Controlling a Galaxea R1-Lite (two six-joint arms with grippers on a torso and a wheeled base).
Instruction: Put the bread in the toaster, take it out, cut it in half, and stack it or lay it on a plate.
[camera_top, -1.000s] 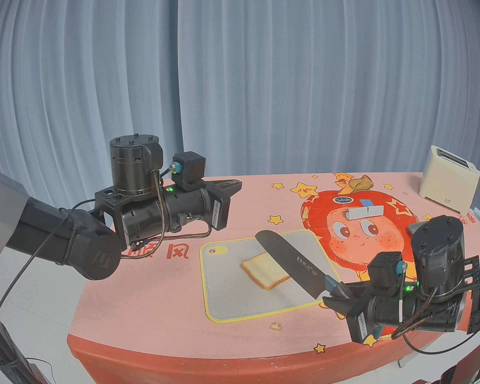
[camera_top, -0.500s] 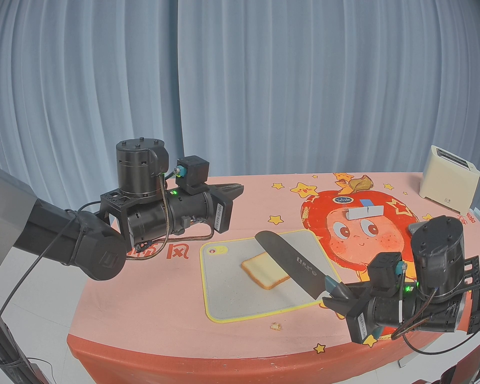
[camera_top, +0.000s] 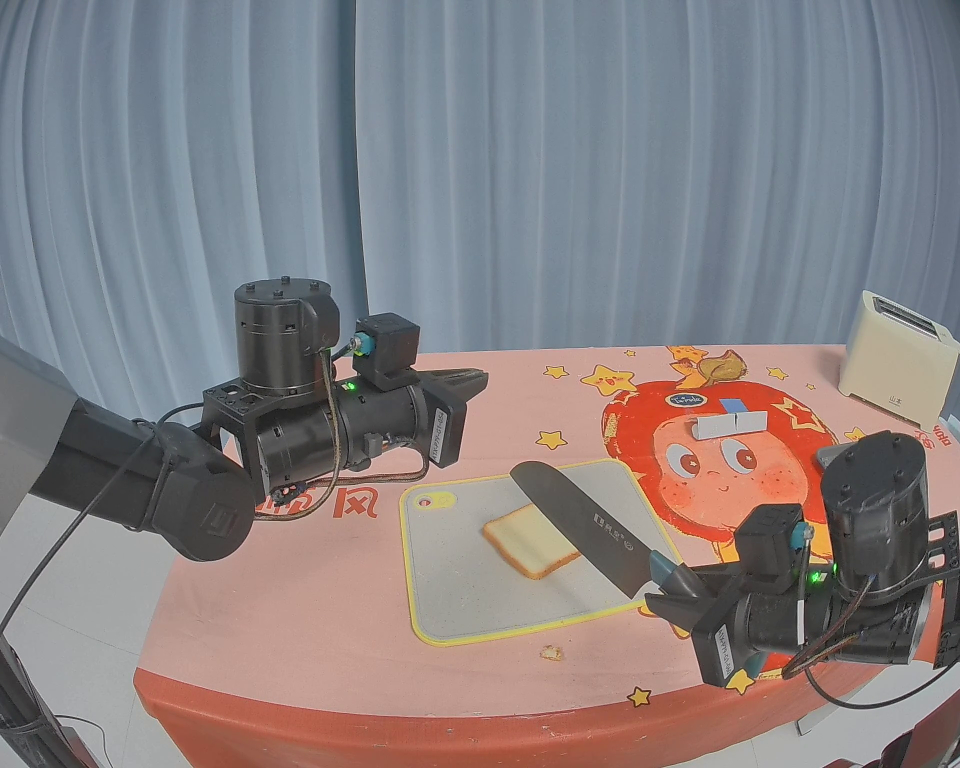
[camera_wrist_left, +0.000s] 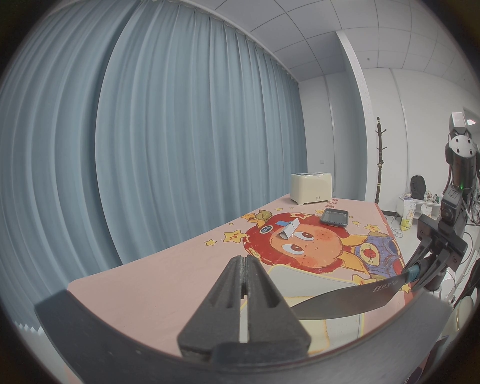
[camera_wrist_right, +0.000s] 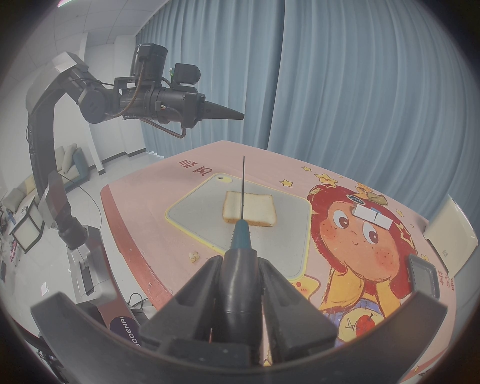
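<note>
The right claw (camera_top: 675, 592) grasps the knife (camera_top: 585, 522), blade on edge over the middle of the bread slice (camera_top: 520, 548) on the cutting board (camera_top: 470, 600); a straight, steady downward press should halve it. The left claw (camera_top: 468, 378), clenched empty, hovers well aside

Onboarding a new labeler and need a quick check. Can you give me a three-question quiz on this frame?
1. True or false: the bread is already cut in two.
2. Which gripper holds the knife: A) left, B) right?
3. Fill in: the bread lies on the ____.
Key: 1. False, it is whole. 2. B, the right gripper, shut on it. 3. Cutting board.
</note>
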